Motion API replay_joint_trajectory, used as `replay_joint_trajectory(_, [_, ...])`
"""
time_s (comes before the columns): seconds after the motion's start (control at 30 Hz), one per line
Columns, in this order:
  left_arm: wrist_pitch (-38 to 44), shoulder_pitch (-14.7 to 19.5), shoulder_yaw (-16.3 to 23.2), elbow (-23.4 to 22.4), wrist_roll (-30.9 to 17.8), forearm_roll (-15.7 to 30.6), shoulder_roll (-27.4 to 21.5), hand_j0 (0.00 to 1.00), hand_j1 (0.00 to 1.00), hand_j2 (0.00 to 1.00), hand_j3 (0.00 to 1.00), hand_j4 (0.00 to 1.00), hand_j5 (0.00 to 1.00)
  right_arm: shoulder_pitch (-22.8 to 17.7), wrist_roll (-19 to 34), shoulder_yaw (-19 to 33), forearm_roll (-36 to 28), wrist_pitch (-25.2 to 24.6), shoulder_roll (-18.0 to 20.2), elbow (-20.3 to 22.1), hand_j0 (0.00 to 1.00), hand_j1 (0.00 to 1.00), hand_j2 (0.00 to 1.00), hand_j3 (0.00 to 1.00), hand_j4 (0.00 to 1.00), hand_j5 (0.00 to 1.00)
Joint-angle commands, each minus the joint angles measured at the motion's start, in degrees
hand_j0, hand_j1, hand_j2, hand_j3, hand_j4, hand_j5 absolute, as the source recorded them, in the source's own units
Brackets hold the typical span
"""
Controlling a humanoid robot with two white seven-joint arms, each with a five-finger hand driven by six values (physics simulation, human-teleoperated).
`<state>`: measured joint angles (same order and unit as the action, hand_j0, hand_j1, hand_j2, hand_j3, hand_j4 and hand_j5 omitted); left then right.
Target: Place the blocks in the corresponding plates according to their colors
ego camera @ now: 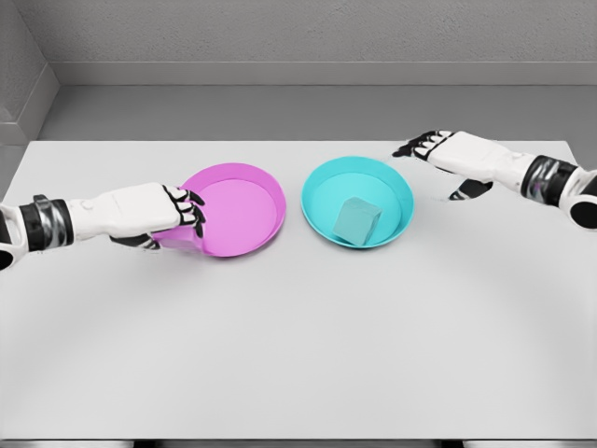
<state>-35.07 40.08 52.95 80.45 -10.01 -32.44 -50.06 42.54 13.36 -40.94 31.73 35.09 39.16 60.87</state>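
Observation:
A pink plate [247, 201] and a cyan plate [322, 187] sit side by side in the middle of the white table [298, 345]. A cyan block [357, 220] lies inside the cyan plate. My left hand [182, 219] is at the pink plate's left rim, fingers curled on a pink block [177, 239] that shows below the fingers and hangs over the rim. My right hand [424, 147] hovers to the right of the cyan plate, above the table, fingers stretched out and holding nothing.
The table's far edge runs just behind both plates, with a grey floor and wall beyond. Wide bare tabletop lies in front of the plates.

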Motion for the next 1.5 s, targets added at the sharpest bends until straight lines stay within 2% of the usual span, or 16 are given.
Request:
replay_joint_trajectory(0.0, [0.1,0.0,0.0,-1.3,0.1,0.3,1.2,0.63,0.63,0.63,0.63,0.63,0.63,-0.2,-0.1,3.7,-0.5,-0.1,2.8,1.4,1.00,1.00,1.00,1.00,1.00,1.00])
replay_joint_trajectory(0.1, [0.1,1.7,0.0,-3.2,0.1,0.2,2.7,0.63,0.63,0.63,0.63,0.63,0.63,-1.9,-0.2,6.7,-0.5,-0.1,4.0,2.1,1.00,1.00,1.00,1.00,1.00,1.00])
replay_joint_trajectory(0.3, [0.1,3.3,0.2,-4.2,0.1,0.0,5.9,0.63,0.63,0.63,0.63,0.63,0.63,-3.2,-0.5,7.7,-0.8,-0.1,5.9,2.1,1.00,1.00,1.00,1.00,1.00,1.00])
replay_joint_trajectory(0.67, [0.1,5.4,0.5,-5.4,-2.0,-0.3,10.8,0.66,0.66,0.66,0.66,0.66,0.66,-4.2,-0.5,8.2,-0.8,-0.1,6.5,2.0,1.00,1.00,1.00,1.00,1.00,1.00])
replay_joint_trajectory(0.7, [0.1,5.4,0.5,-5.4,-2.0,-0.3,10.9,0.69,0.69,0.69,0.69,0.69,0.69,-4.2,-0.5,8.2,-0.8,-0.1,6.5,2.0,1.00,1.00,1.00,1.00,1.00,1.00])
replay_joint_trajectory(0.77, [0.1,5.8,0.4,-5.1,-1.7,0.2,11.1,1.00,1.00,1.00,1.00,1.00,1.00,-4.2,-0.5,8.2,-0.8,-0.1,6.5,2.0,1.00,1.00,1.00,1.00,1.00,1.00])
replay_joint_trajectory(1.23, [0.1,7.4,0.0,-5.0,-1.4,0.4,11.1,1.00,1.00,1.00,1.00,1.00,1.00,-4.3,-0.4,8.2,-0.8,-0.1,6.5,2.0,1.00,1.00,1.00,1.00,1.00,1.00])
replay_joint_trajectory(1.33, [0.1,7.2,0.0,-5.0,-1.4,3.3,9.2,1.00,1.00,1.00,1.00,1.00,1.00,-4.3,-0.4,8.2,-0.8,-0.1,6.5,2.0,1.00,1.00,1.00,1.00,1.00,1.00])
replay_joint_trajectory(1.47, [0.1,7.2,-1.8,-4.6,-1.4,9.5,3.0,1.00,1.00,1.00,1.00,1.00,1.00,-4.7,-0.4,8.2,-0.8,-0.1,6.5,1.9,1.00,1.00,1.00,1.00,1.00,1.00])
